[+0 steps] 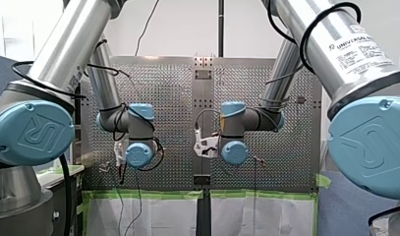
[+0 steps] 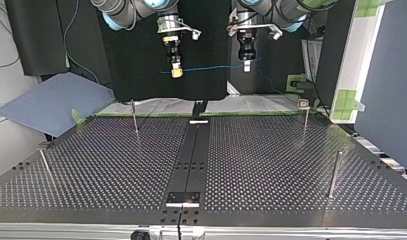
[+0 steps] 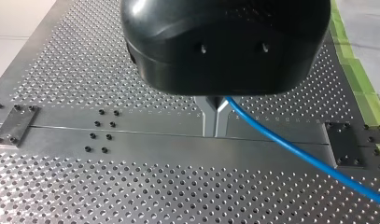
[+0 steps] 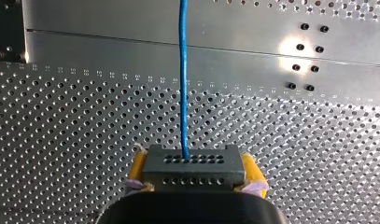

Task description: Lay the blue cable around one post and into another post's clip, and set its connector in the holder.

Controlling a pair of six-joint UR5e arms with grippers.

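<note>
Jaws clamped, right on the connector (image 4: 193, 165), left on the blue cable (image 3: 290, 149); steady, gentle tension should ease rounding a post (image 2: 334, 172).

Yellow-padded fingers (image 4: 138, 167) clamp the dark connector (image 4: 193, 169); its blue cable (image 4: 183, 70) runs ahead over the perforated table (image 4: 61, 140).

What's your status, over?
Right end effector shut on connector. Left end effector shut on blue cable. Cable aloft, posts untouched. Nothing blocking.
</note>
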